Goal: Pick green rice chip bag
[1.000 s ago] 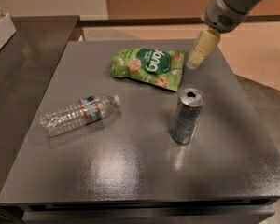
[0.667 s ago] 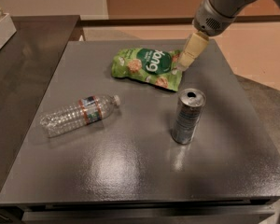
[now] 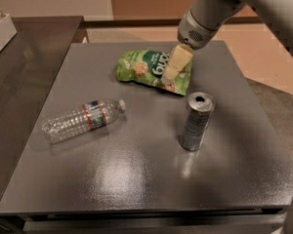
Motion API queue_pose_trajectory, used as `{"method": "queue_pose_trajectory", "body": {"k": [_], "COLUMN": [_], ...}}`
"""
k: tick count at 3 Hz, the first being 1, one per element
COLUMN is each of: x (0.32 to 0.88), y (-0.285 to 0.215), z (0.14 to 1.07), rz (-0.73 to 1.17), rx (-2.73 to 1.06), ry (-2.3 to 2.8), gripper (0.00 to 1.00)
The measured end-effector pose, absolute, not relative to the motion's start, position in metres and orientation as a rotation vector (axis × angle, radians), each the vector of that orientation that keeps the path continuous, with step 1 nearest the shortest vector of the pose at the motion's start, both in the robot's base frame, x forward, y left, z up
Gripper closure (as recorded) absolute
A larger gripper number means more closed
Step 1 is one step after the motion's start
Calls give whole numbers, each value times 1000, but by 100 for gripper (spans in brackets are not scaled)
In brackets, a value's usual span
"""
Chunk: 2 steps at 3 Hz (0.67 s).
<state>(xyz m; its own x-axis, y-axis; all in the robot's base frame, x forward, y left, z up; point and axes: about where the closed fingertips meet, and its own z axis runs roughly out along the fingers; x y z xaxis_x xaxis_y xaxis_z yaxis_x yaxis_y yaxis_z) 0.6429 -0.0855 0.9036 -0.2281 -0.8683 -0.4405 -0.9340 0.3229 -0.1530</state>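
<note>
The green rice chip bag (image 3: pixel 146 68) lies flat on the dark grey table (image 3: pixel 136 174), toward the back middle. It is bright green with a dark green logo, white lettering and tan rice cakes. My gripper (image 3: pixel 172 72) comes down from the upper right on a grey arm. Its cream fingers are over the right part of the bag and cover some of it. I cannot see whether they touch the bag.
A silver drink can (image 3: pixel 196 122) stands upright just in front of the bag's right end. A clear plastic water bottle (image 3: pixel 83 120) lies on its side at the left. A darker counter (image 3: pixel 24 67) adjoins the table on the left.
My gripper has moved left and down, from beside the bag's right edge to over the bag's right part. The bag, can and bottle have not moved.
</note>
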Motion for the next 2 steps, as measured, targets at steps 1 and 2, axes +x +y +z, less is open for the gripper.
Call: {"method": "queue_pose_trajectory", "body": {"k": [1,2], "x": [646,659], "y": [-61,-48], "z": [891,880], "rz": [205,181], "rx": [-1597,-1591], "ry": [2142,2152], "gripper": [0,0]}}
